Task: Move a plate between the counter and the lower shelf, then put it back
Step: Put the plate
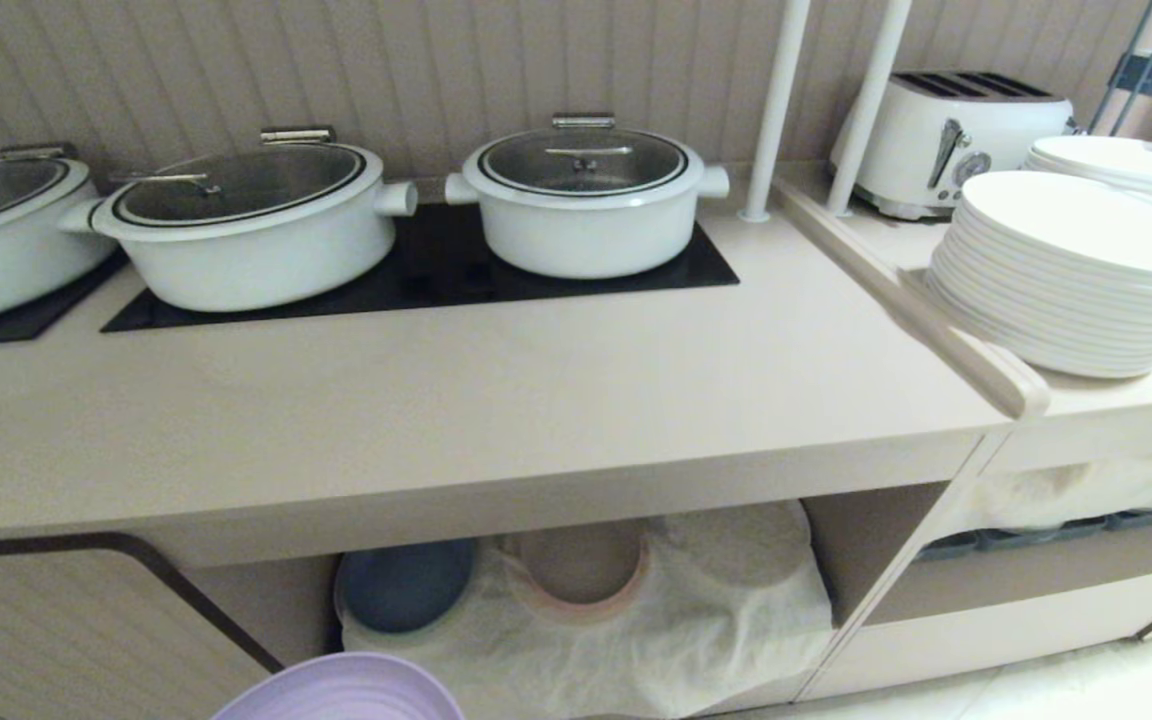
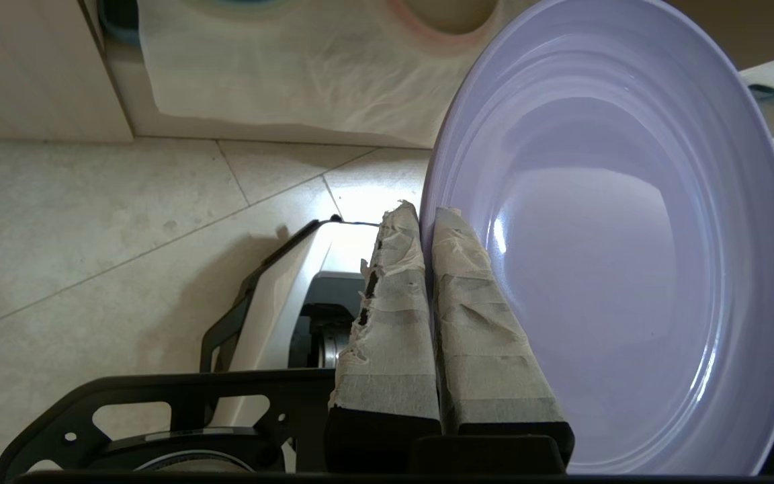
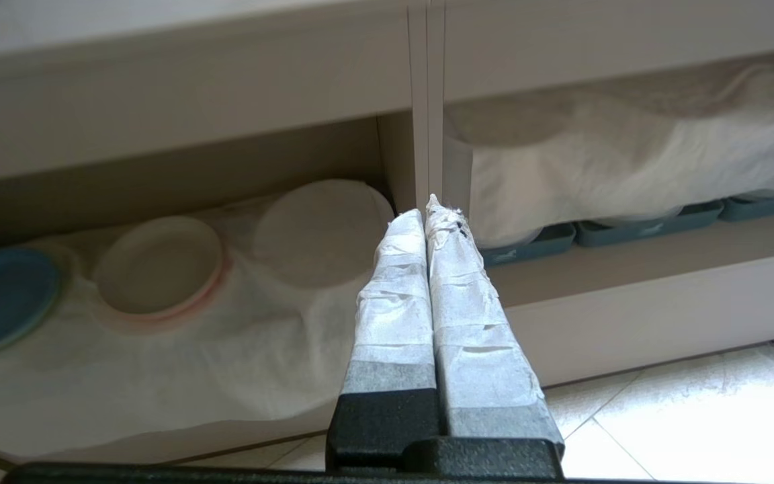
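Left pincer [image 2: 427, 215], tape-wrapped, clamped on the rim of the round glossy lavender-purple plate [image 2: 619, 255], held on edge above pale floor tiles [image 2: 91, 228]. In the head view, only the plate's rim [image 1: 341, 690] showing at bottom centre, below the long beige worktop [image 1: 456, 400] and before the cream-cloth-draped lower shelf [image 1: 636, 620]. Right pincer [image 3: 429, 205] pressed shut, empty, pointing toward the shelf's divider. White lidded pots [image 1: 586, 200] on black hob panels, upper centre.

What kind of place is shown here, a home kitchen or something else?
Probably a buffet or catering serving counter: three lidded white pots stand on black hob panels, beside tall stacks of white plates and a toaster.
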You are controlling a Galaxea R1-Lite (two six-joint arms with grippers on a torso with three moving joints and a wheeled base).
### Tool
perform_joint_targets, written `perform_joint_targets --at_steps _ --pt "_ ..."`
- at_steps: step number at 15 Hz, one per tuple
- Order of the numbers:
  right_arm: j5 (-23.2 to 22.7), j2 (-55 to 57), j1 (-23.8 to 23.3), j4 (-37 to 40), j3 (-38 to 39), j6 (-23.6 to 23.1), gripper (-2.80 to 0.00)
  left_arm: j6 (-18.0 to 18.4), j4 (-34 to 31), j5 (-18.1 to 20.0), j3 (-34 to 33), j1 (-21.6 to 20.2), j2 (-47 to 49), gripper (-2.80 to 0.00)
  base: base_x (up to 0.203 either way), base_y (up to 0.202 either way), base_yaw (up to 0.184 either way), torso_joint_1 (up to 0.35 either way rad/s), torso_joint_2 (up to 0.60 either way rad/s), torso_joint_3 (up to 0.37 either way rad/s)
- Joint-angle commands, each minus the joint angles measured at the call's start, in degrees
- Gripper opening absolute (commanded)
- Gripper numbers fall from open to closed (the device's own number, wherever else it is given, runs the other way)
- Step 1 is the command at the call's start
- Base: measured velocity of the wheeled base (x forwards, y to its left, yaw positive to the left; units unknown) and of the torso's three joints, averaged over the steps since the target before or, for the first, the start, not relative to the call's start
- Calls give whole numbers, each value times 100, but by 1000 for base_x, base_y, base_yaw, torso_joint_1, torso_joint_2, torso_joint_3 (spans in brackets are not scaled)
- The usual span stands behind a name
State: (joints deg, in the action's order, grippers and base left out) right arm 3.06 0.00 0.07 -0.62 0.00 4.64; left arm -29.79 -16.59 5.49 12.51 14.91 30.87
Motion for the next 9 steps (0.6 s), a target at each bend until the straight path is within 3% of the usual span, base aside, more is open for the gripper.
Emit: perform_joint_targets --at_steps 1,4,9 --pt "2 9 1 0 0 2 -280 -9 -20 10 46 3 16 -280 0 0 0 273 -595 -315" --pt "2 9 1 0 0 2 -280 -9 -20 5 68 3 25 -280 0 0 0 274 -585 -308" --pt "2 9 1 0 0 2 -280 0 -20 5 73 3 25 -280 0 0 0 196 -387 -199"
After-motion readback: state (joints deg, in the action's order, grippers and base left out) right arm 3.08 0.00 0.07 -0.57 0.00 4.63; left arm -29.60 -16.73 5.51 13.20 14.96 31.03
